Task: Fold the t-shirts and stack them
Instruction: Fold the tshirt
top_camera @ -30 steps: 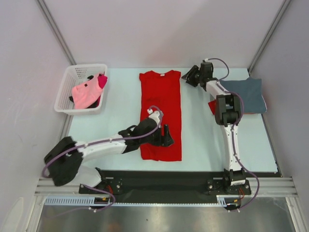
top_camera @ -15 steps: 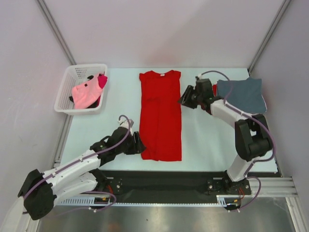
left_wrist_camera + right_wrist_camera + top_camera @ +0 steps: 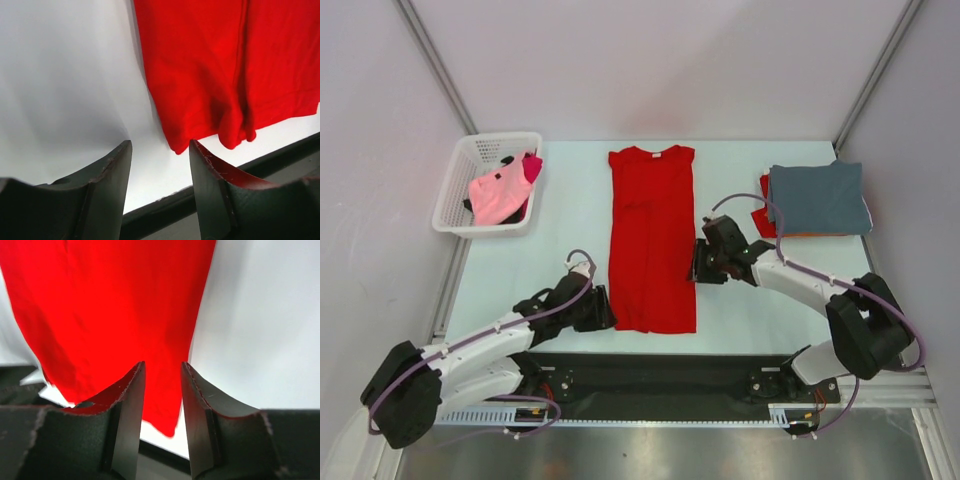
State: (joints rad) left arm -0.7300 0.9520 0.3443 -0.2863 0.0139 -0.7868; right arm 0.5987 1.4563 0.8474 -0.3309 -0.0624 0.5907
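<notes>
A plain red t-shirt (image 3: 653, 240) lies folded into a long strip down the middle of the table, collar at the far end. My left gripper (image 3: 603, 306) is open and empty by the shirt's near left corner (image 3: 176, 145). My right gripper (image 3: 695, 266) is open and empty over the shirt's right edge (image 3: 197, 330), near the hem. A folded grey-blue t-shirt (image 3: 817, 197) tops a stack at the far right, with red and orange cloth (image 3: 762, 214) under it. Pink and magenta shirts (image 3: 502, 187) lie in the basket.
A white lattice basket (image 3: 461, 175) stands at the far left. A black strip (image 3: 700, 368) runs along the table's near edge. Walls close in the left, right and back.
My right gripper has swung from the far right corner down to the shirt's right edge. My left gripper has come off the shirt's lower middle to its near left corner.
</notes>
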